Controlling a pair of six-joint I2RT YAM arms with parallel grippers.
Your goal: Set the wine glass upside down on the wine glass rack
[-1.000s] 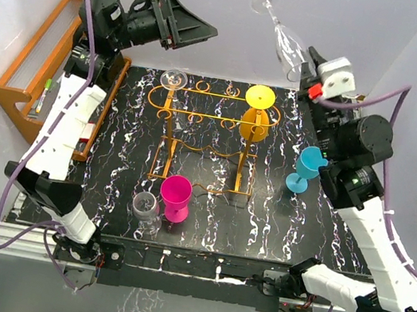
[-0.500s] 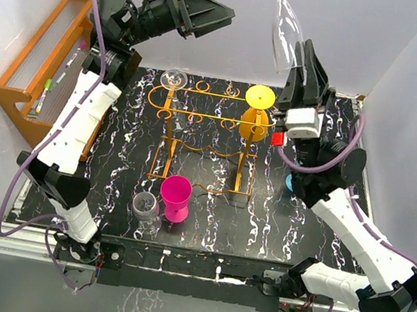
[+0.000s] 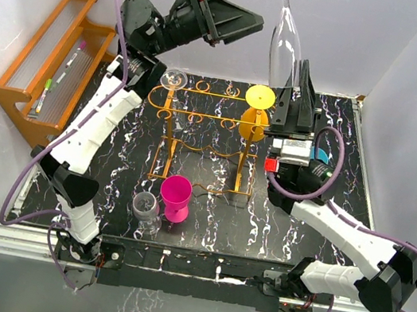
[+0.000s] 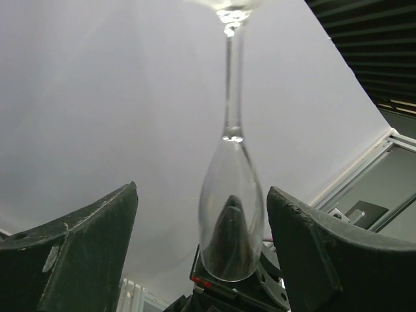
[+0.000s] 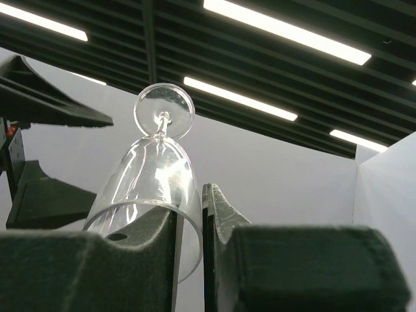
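we note the rack mid-table. beside it, the right gripper pinches the glass by its bowl rim, foot up, high in the air. beyond, the left gripper gapes, empty. we judge the glass light, slick and brittle; the stem offers a safer hold.

Wine glass right of rack, perhaps behind.

The wine glass is clear, smooth, glossy glass, the fingers of my right gripper are matt, grainy dark plastic, the wine glass rack is thin orange-gold metal wire with a slight sheen, and the desk is glossy black with white marbled veins.
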